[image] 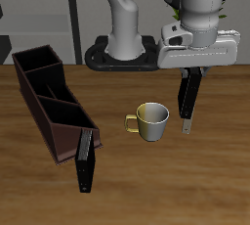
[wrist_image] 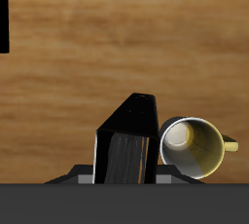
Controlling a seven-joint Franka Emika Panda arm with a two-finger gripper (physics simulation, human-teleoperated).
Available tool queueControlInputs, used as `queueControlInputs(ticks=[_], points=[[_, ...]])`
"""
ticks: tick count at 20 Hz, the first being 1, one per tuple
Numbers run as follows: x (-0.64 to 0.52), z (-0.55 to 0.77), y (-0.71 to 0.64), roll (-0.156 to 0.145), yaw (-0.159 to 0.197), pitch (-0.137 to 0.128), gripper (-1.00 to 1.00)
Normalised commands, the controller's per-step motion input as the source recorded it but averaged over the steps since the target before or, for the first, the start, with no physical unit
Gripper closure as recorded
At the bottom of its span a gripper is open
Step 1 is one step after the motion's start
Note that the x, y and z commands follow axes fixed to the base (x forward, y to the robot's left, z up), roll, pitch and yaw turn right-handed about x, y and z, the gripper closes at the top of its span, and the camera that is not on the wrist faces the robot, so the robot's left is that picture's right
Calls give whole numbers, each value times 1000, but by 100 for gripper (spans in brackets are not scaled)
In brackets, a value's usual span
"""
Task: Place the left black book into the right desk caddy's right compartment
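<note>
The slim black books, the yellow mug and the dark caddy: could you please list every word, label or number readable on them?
None: no readable text in either view.
Black book held in the gripper: plain cover.
Black book leaning by the maroon-brown desk caddy: plain.
Maroon-brown desk caddy: unmarked.
Yellow mug: unmarked.
</note>
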Motion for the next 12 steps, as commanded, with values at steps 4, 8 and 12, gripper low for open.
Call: queueControlInputs(ticks=[4, 8, 12], points=[[-312, 525, -453, 3, 15, -28, 100], [-420, 338, -543, 15, 40, -27, 100], [-309, 274, -509, -27, -19, -28, 100]])
